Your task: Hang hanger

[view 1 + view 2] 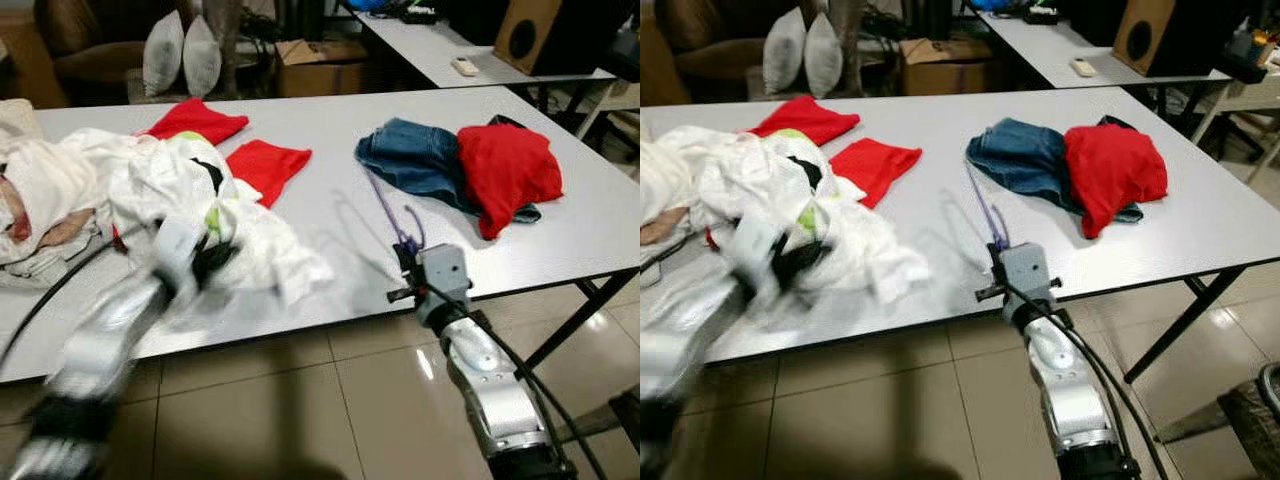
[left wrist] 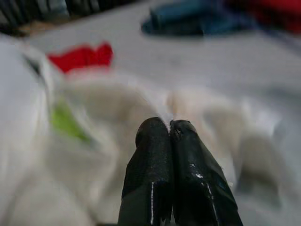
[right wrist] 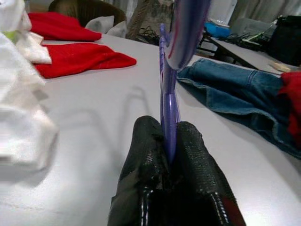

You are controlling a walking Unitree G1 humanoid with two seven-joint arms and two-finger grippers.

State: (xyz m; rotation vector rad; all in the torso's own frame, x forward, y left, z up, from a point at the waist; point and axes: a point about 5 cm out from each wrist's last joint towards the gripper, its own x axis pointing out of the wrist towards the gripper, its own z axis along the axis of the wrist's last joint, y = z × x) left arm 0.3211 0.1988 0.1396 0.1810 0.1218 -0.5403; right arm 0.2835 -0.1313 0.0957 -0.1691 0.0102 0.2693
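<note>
Two pincers over the white table [image 1: 330, 120] — right pincer [image 3: 171, 141] clamps purple hanger [image 3: 168, 94], left pincer [image 2: 170, 127] pressed closed.

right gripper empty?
No, in the right wrist view the right gripper is shut on a purple hanger standing up between its fingers.

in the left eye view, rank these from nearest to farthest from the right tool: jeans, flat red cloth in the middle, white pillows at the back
From the right tool, shut on the purple hanger:
1. Jeans, just beyond it, slightly right.
2. Flat red cloth, mid-table, to its left.
3. White pillows, past the table's far edge, far left.
</note>
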